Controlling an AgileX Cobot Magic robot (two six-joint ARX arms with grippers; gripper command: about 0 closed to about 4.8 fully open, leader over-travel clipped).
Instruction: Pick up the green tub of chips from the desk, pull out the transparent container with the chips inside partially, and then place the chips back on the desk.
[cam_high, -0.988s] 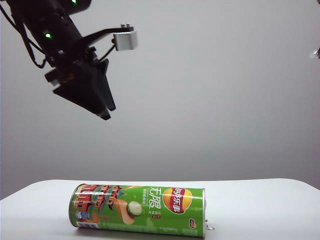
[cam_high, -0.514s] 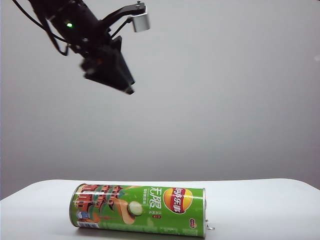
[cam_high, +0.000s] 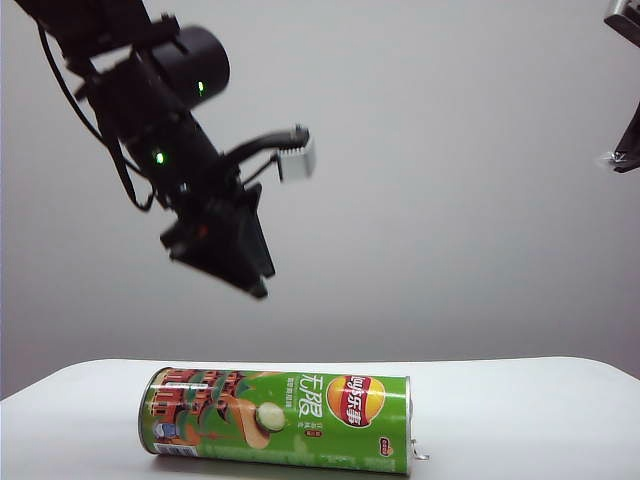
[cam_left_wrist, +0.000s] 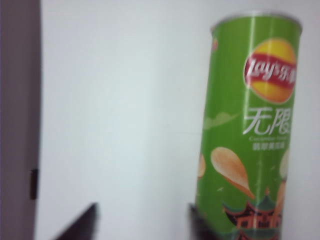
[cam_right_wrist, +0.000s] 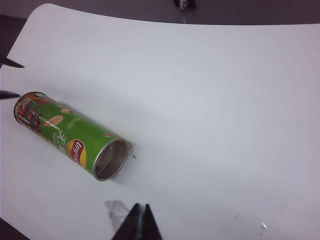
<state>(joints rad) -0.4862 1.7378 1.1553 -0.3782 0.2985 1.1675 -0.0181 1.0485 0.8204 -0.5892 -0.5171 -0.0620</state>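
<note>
Lying flat on its side on the wide white bench (cam_high: 520, 400), the long green tub of chips (cam_high: 280, 418) with its red-and-yellow logo has not been picked up yet. Its long side runs across the bench, from the end with the red building picture to the open silver-rimmed end (cam_right_wrist: 110, 160).

The left claw (cam_high: 255, 285) hangs in the air above the tub and points down at a slant toward it. The tub is below this claw, and a wide gap of air lies between them. In the left wrist view the tub (cam_left_wrist: 252, 125) runs away from the claw, and its near end sits just past one dark fingertip (cam_left_wrist: 196, 220). The two fingertips stand apart with bare bench between them, so this claw is partly open and holds nothing.

The right claw (cam_right_wrist: 139, 220) is high up, far off to the other side. Its tips are pressed together and it holds a thin piece of clear plastic. From it, the tub (cam_right_wrist: 67, 135) lies well off to one side, with the open end turned toward this claw. I cannot see the clear tray or the chips inside the mouth from here.

I think the left claw is the nearer one, so it looks set to go down and close around the round body of the tub across its long side.
</note>
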